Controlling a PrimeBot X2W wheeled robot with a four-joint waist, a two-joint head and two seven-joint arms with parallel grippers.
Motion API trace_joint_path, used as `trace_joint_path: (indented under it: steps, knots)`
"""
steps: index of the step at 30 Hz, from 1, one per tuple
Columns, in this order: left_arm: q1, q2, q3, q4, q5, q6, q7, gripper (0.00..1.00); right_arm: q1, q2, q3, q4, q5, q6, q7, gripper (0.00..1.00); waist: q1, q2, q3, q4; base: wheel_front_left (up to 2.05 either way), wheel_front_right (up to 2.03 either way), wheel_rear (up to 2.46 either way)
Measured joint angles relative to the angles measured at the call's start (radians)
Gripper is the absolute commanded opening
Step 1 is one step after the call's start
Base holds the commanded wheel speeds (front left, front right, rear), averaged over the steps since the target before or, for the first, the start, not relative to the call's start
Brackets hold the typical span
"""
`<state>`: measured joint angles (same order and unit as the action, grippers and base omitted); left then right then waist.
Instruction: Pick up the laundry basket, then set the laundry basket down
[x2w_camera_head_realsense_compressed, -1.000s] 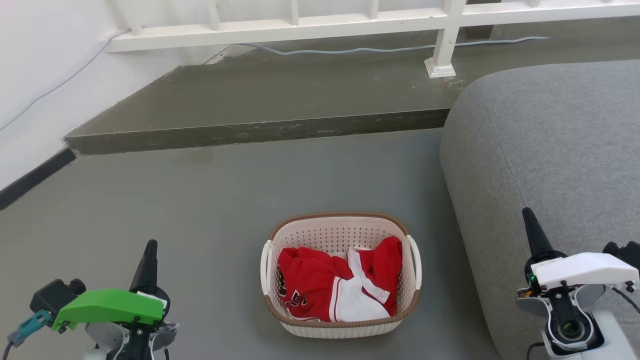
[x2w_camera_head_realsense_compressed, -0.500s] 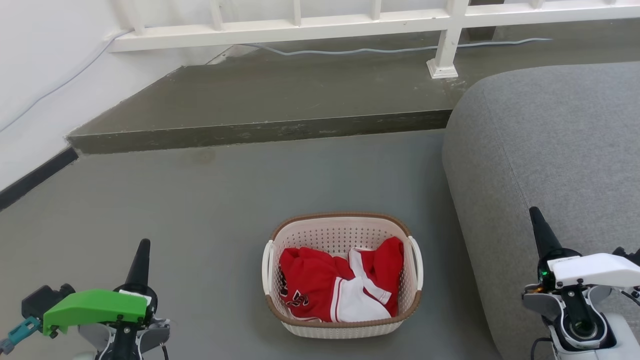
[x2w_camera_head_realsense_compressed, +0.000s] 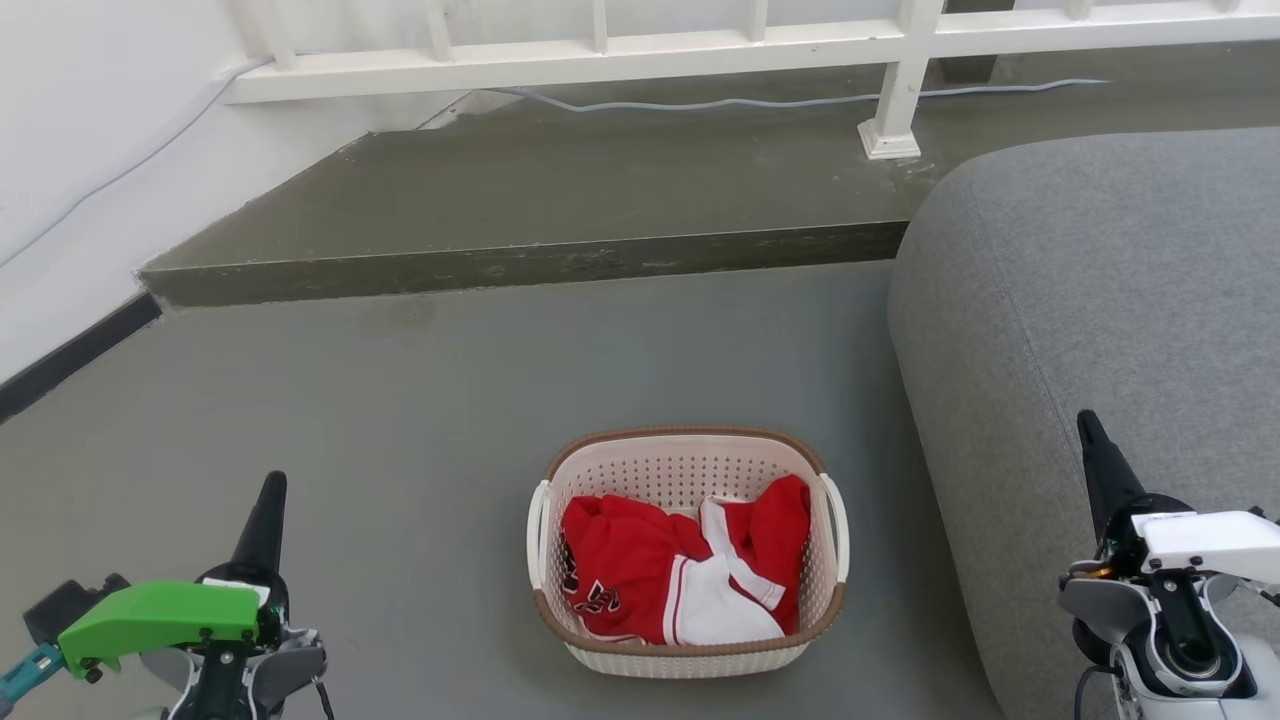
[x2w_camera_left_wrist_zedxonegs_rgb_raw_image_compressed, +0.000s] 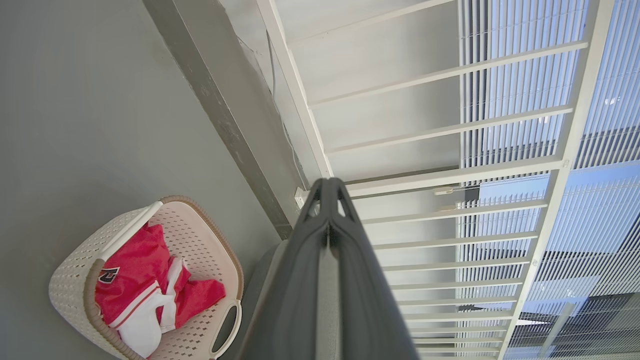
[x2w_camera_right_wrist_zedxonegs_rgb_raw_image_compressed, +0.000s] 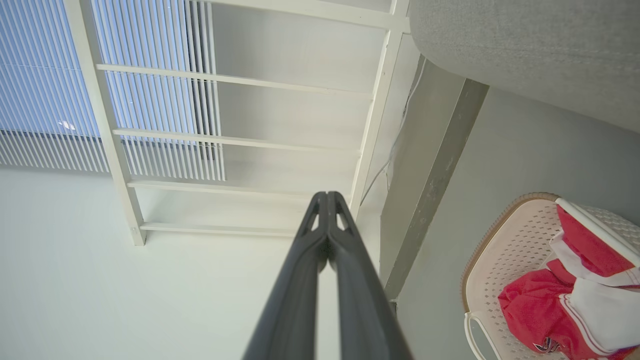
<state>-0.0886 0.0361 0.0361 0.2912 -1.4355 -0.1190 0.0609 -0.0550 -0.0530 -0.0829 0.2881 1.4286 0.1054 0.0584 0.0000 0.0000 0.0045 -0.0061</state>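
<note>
Nearest, the left gripper (x2w_camera_head_realsense_compressed: 268, 500) and the right gripper (x2w_camera_head_realsense_compressed: 1098, 460) sit low at either side, each with its two fingers pressed together on nothing. Between them, well apart from both, the laundry basket (x2w_camera_head_realsense_compressed: 684, 438) stands on the floor (x2w_camera_head_realsense_compressed: 400, 420), close to the sofa (x2w_camera_head_realsense_compressed: 1100, 280).

The basket is probably light. Its perforated plastic walls look stiff but may flex, and the clothes (x2w_camera_head_realsense_compressed: 640, 570) inside are soft. The left handle (x2w_camera_head_realsense_compressed: 533, 530) and right handle (x2w_camera_head_realsense_compressed: 838, 525) look the surest holds, one per gripper.

The head view gives both handles at once. The wrist views add the closed fingertips up close and, past the step (x2w_camera_head_realsense_compressed: 520, 200) and railing (x2w_camera_head_realsense_compressed: 600, 55), window blinds (x2w_camera_left_wrist_zedxonegs_rgb_raw_image_compressed: 525, 100).
</note>
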Motion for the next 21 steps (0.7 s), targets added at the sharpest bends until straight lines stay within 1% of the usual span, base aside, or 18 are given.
trace_joint_path:
  steps: [3, 5, 15, 21]
  knots:
    - [0.0, 0.0, 0.008, -0.003, -0.031, 0.0, 0.01, 0.0, 0.0, 0.003, -0.009, 0.0, 0.034, 0.001, 0.009, 0.0, 0.0, 0.0, 0.0, 0.001, 0.0, 0.0, 0.0]
    - [0.0, 0.0, 0.016, -0.004, -0.053, 0.0, 0.015, 0.0, -0.001, 0.006, -0.015, 0.0, 0.055, 0.008, 0.015, 0.0, 0.0, 0.0, -0.001, 0.002, 0.0, 0.0, 0.0]
    - [0.0, 0.0, 0.04, -0.009, -0.152, -0.001, 0.047, 0.0, -0.004, 0.013, -0.047, -0.002, 0.164, 0.009, 0.044, 0.0, 0.0, 0.0, -0.002, 0.006, 0.0, 0.0, 0.0]
    - [0.0, 0.0, 0.044, -0.01, -0.168, -0.001, 0.05, 0.0, -0.004, 0.014, -0.05, -0.002, 0.173, 0.009, 0.049, 0.0, 0.0, 0.0, -0.002, 0.006, 0.0, 0.0, 0.0]
